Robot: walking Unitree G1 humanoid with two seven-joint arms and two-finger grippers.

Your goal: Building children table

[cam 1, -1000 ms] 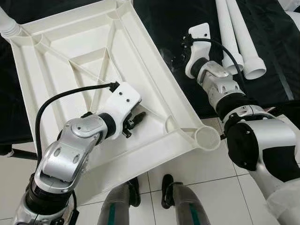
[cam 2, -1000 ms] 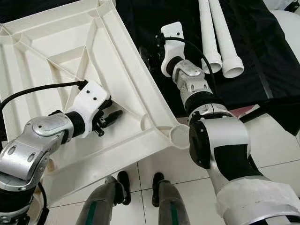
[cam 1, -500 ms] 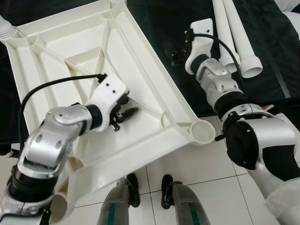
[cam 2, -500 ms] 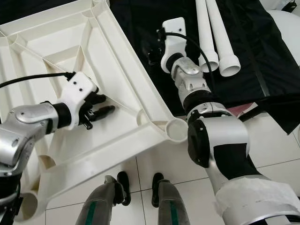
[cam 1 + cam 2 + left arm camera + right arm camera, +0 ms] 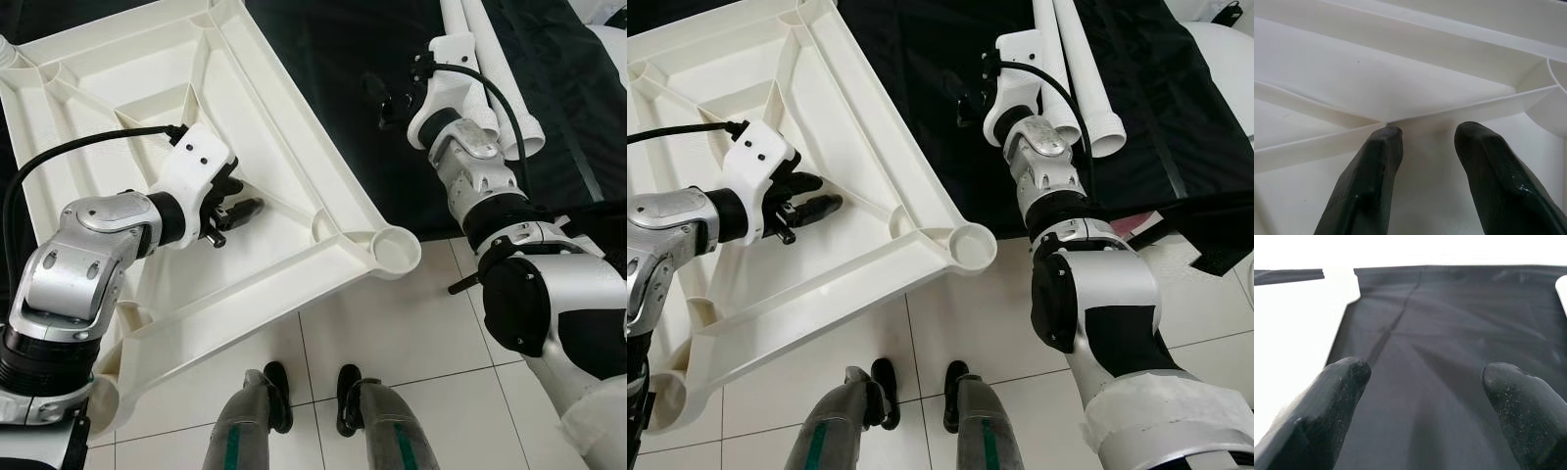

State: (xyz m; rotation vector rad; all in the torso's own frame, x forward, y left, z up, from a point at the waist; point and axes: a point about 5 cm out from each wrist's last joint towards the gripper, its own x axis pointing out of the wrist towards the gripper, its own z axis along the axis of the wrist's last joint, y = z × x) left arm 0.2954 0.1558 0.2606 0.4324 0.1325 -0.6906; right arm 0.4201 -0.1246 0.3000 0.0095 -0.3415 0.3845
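White floor tiles (image 5: 411, 333) lie under you, and beyond them a black sheet (image 5: 333, 88) covers the raised surface where the parts rest. Your landmark is the white tabletop (image 5: 294, 147), which lies upside down with its ribbed underside showing; its far part rests on the black sheet and its near corners hang out over the tiles. A round leg socket (image 5: 392, 253) marks the tabletop's near right corner, and another socket (image 5: 664, 401) sits at its near left corner. Your left gripper (image 5: 235, 211) is down inside the tabletop, toward its middle, where several ribs (image 5: 1459, 110) meet; its fingers (image 5: 1376, 161) stand a narrow gap apart, tips at the rib joint, holding nothing that you can see. Your right gripper (image 5: 387, 103) hovers over the black sheet just to the right of the tabletop's long edge, fingers (image 5: 1337, 391) spread wide and empty. Two white table legs (image 5: 1083, 88) lie side by side on the sheet, further right of the tabletop, past your right wrist. Your own feet (image 5: 309, 392) stand on the tiles just below the tabletop's near edge.
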